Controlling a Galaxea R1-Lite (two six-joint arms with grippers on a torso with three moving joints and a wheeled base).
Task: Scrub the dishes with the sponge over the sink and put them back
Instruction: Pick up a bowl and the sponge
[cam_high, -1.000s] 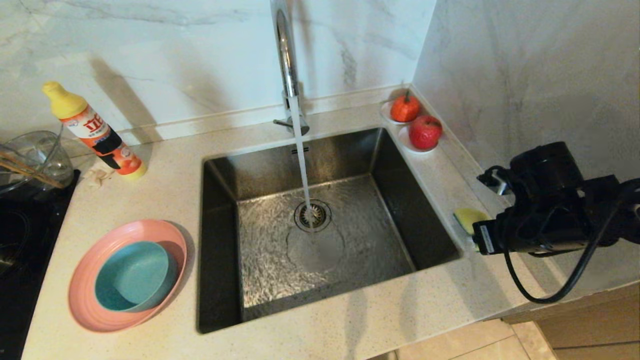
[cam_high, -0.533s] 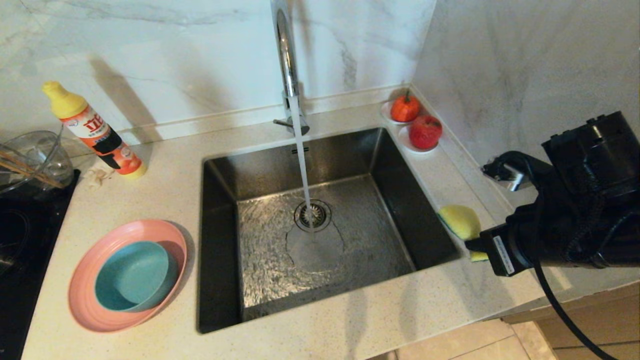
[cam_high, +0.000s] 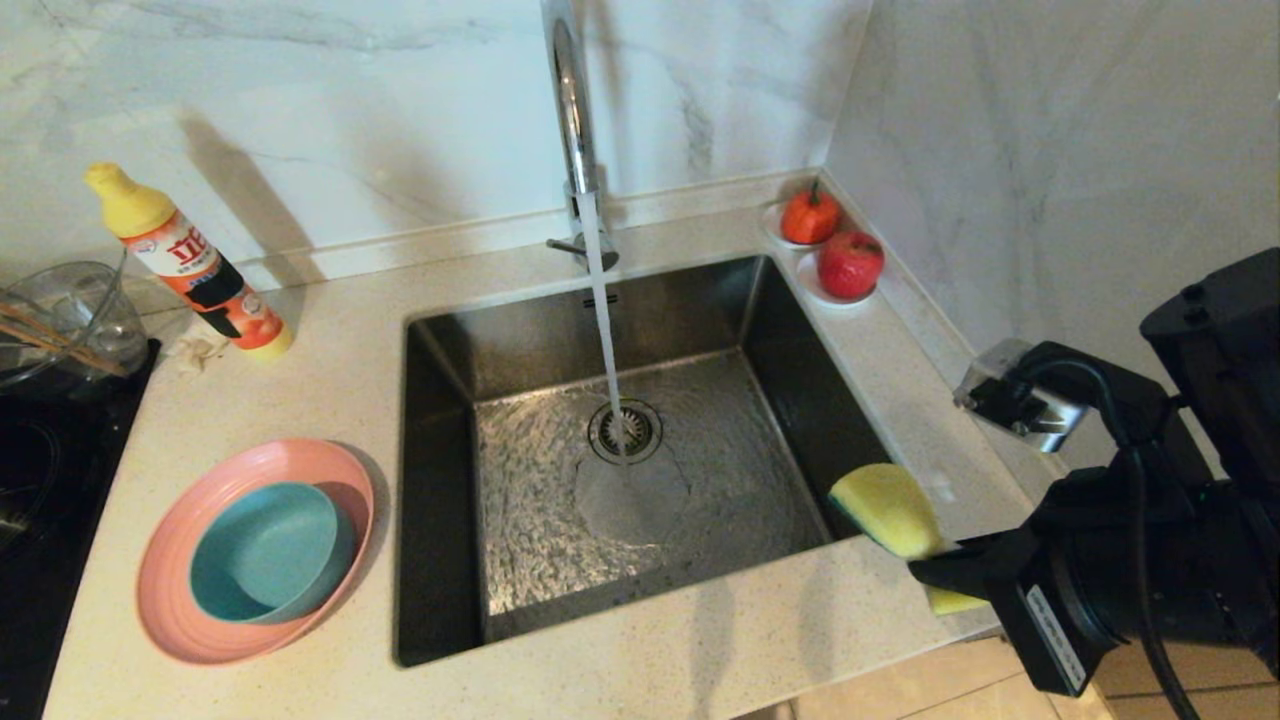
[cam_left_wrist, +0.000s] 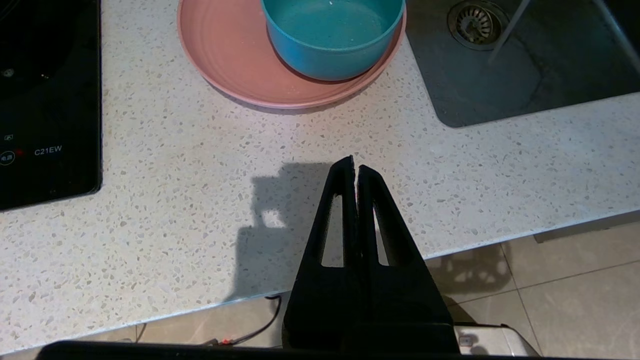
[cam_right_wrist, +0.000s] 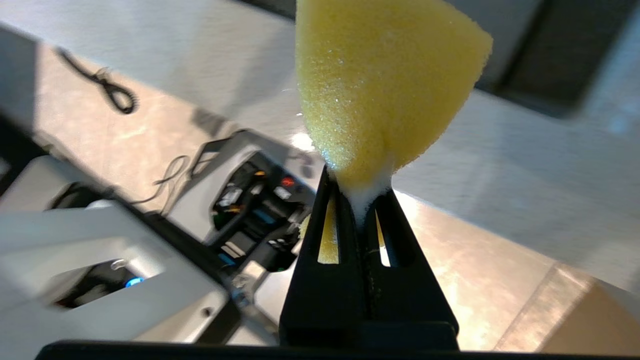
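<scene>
The pink plate (cam_high: 165, 600) lies on the counter left of the sink (cam_high: 440, 480), with the teal bowl (cam_high: 265, 550) standing in it. Chopsticks (cam_high: 50, 340) rest in a glass bowl (cam_high: 75, 305) at the far left. My right gripper (cam_high: 935, 570) is shut on the yellow sponge (cam_high: 885, 510), held above the sink's front right corner; the pinched sponge (cam_right_wrist: 385, 85) bulges past the right gripper (cam_right_wrist: 357, 185). My left gripper (cam_left_wrist: 354, 167) is shut and empty over the counter's front edge, short of the plate (cam_left_wrist: 225, 60) and bowl (cam_left_wrist: 330, 35).
Water runs from the chrome faucet (cam_high: 570, 100) onto the drain (cam_high: 625, 430). A detergent bottle (cam_high: 190, 265) stands at the back left. Two red fruits (cam_high: 850, 265) sit on saucers at the sink's back right. A black hob (cam_high: 40, 480) borders the left; a wall closes the right.
My right arm has swung forward and inward, carrying the sponge from the right-hand counter to the sink's front right corner. The left gripper and dishes have not moved.
</scene>
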